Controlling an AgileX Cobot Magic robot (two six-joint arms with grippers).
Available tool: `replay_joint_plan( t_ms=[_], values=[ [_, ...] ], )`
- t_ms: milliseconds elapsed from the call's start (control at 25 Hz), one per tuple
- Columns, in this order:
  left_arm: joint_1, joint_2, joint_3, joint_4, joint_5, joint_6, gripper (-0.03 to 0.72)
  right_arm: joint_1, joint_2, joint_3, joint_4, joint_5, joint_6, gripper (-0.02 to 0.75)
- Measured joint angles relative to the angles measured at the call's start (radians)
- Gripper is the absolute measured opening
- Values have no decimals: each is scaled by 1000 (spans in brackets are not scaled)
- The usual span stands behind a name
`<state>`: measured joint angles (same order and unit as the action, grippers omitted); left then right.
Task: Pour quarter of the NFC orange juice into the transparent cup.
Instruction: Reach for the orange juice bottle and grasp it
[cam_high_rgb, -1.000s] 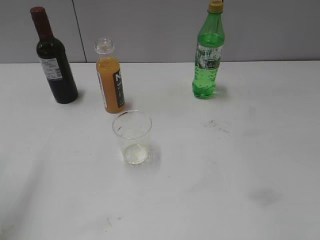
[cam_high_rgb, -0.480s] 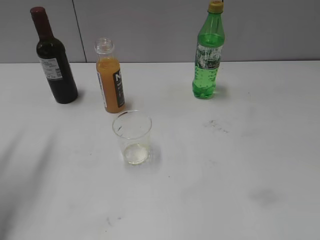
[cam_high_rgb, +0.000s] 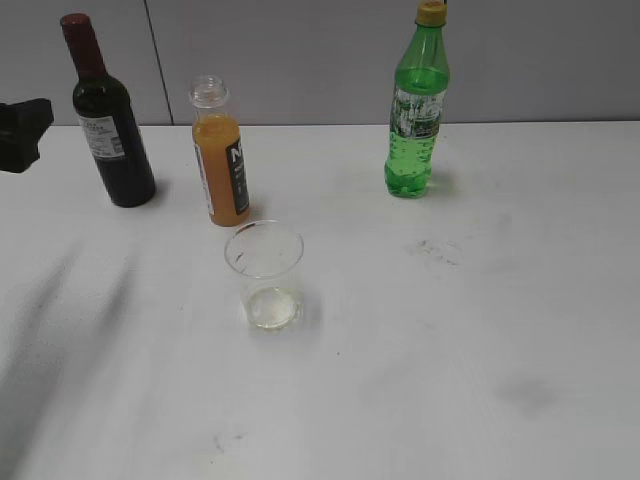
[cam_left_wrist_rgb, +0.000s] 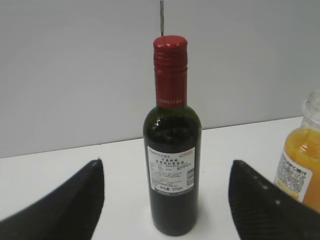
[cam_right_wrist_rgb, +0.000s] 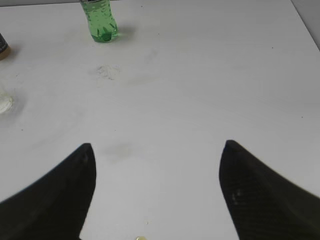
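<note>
With the left tool (cam_left_wrist_rgb: 165, 200) spread wide and holding nothing, its fingers frame the dark wine bottle (cam_left_wrist_rgb: 172, 170), not the task item; the approach should shift toward the NFC orange juice (cam_left_wrist_rgb: 300, 170), which stands uncapped just to that bottle's right on the worktop (cam_high_rgb: 450, 330). Grip the juice at mid-body, below the neck, keeping it upright. The transparent cup (cam_high_rgb: 265, 275) stands just in front of the juice, so clear its rim during the lift. The right tool (cam_right_wrist_rgb: 157, 200) hangs spread and empty above bare worktop, well clear of the green bottle (cam_right_wrist_rgb: 99, 20).
</note>
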<state>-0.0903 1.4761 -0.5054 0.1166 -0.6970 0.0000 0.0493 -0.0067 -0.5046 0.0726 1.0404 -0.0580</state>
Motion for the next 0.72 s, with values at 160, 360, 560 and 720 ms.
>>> replay_joint_plan(
  t_ms=[160,360,560,720],
  values=[
    [0,62,0,48,-80,-44,590,0,0,0,0,0,0,589],
    [0,144,-1,198,-189,-114,590,0,0,0,0,0,0,589],
    [0,235,-1,306,-298,-135,590,0,0,0,0,0,0,589],
    [0,309,-1,388,-406,-135,590,0,0,0,0,0,0,589]
  ],
)
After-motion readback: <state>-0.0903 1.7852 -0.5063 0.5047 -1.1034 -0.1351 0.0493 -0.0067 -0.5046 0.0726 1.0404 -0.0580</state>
